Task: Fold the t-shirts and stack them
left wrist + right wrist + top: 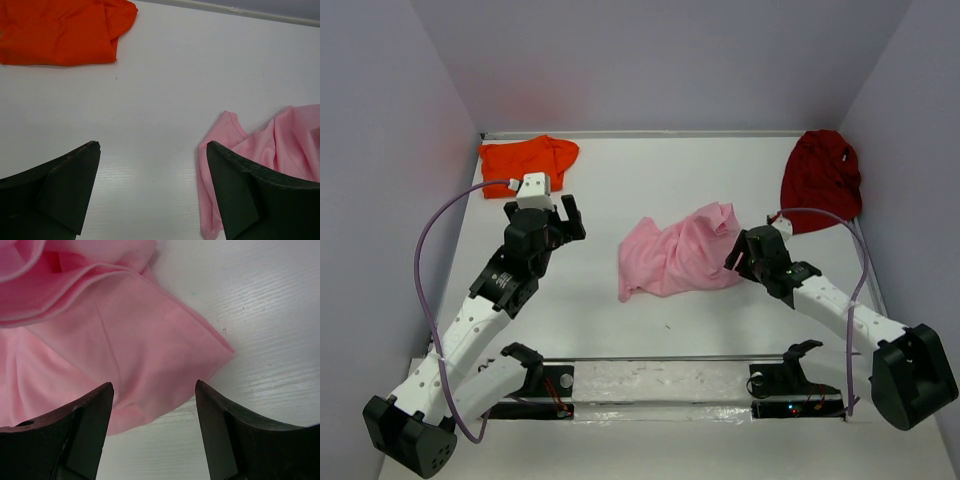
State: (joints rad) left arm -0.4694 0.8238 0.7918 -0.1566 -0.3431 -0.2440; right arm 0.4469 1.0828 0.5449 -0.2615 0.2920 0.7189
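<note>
Hovering at the right edge of the light pink t-shirt [675, 255] [100, 340], the right gripper [738, 258] [152, 390] has its two dark fingers parted, with nothing clamped between them. Its wrist view shows a flat corner of the pink cloth lying on the white table [660, 170] below the gap; whether the fingertips touch the fabric cannot be told. The pink shirt lies crumpled near the middle of the table. To its left, the left gripper [542, 213] [152, 147] is spread wide and empty above bare tabletop, with the pink shirt's left end [280, 145] just beside its right finger. Beyond it, the bright orange t-shirt [525, 158] [55, 32] lies fairly flat in the far left corner. The dark red t-shirt [820, 180] sits bunched at the far right, against the side wall [910, 150]. All three shirts lie well apart, none stacked on another.
</note>
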